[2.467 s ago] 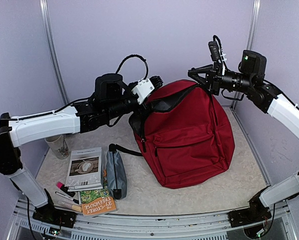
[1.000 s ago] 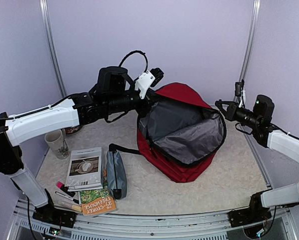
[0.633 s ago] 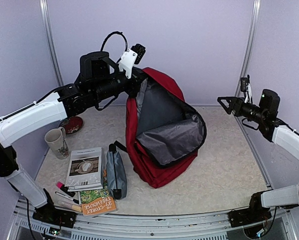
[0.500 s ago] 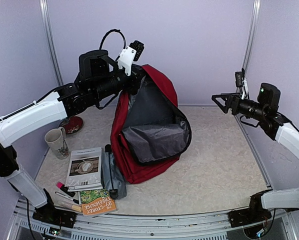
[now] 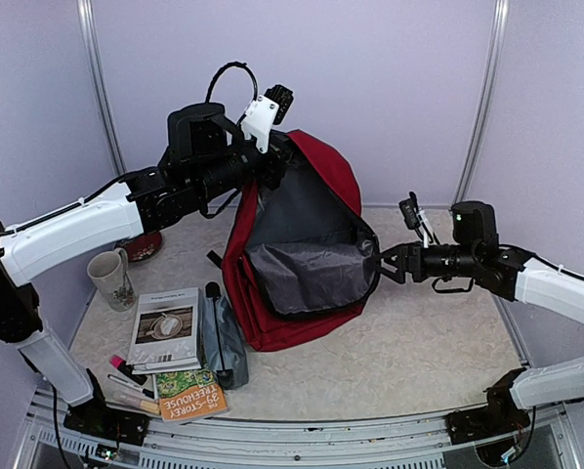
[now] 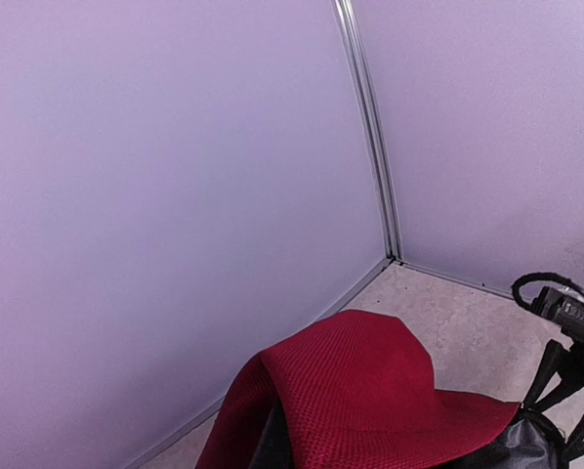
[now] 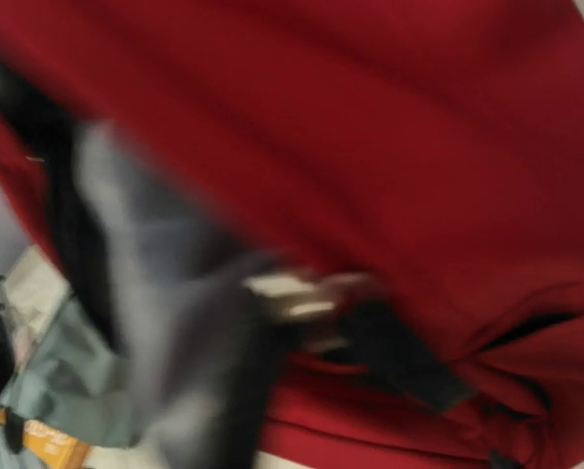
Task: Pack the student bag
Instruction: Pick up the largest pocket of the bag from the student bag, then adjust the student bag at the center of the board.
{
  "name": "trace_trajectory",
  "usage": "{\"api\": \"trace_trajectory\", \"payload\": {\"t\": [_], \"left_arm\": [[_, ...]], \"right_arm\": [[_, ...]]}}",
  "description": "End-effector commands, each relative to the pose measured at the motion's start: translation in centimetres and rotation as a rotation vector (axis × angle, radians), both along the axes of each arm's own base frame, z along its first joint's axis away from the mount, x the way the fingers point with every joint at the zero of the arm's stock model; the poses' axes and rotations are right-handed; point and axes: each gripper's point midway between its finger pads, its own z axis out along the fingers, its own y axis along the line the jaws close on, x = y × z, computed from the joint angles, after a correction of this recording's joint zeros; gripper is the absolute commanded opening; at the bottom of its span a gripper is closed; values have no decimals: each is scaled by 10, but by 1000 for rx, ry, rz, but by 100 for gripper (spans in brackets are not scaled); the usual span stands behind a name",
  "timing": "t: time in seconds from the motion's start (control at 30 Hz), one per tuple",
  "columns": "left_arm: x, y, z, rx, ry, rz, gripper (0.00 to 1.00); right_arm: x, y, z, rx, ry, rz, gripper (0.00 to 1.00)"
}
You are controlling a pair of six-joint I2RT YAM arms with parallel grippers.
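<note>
The bag (image 5: 302, 234) is found at the table's (image 5: 419, 342) middle, base on the surface. It is held upright, the long axis near vertical and tilted slightly left. The open mouth is turned toward the near right, and grey lining is exposed. The top is kept aloft at the left gripper (image 5: 275, 162), which is clamped on the red fabric; its fingers are hidden. The right gripper (image 5: 379, 266) is placed at the right rim of the mouth, fingers apart; contact cannot be told, as the right wrist view is blurred.

At near left, an orange book (image 5: 189, 399) is read upside down as "39-STOREY TREEHOUSE". Print on the grey booklet (image 5: 165, 327) is too small to read. A grey pouch (image 5: 226, 342) is laid just beside the bag, and a mug (image 5: 106, 278) is stood further left.

The surface is beige and mottled. Lilac walls (image 5: 370, 88) are joined at metal posts (image 5: 482, 98).
</note>
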Motion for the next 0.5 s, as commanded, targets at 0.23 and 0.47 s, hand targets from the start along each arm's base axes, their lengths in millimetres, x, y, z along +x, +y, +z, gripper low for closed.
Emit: {"api": "trace_trajectory", "payload": {"t": [0.23,0.47], "left_arm": [[35,16,32,-50,-102,106,0],[44,47,153,-58,-407,401,0]], "right_arm": [[12,53,22,128,-45,193,0],[49,71,146,101,-348,229,0]]}}
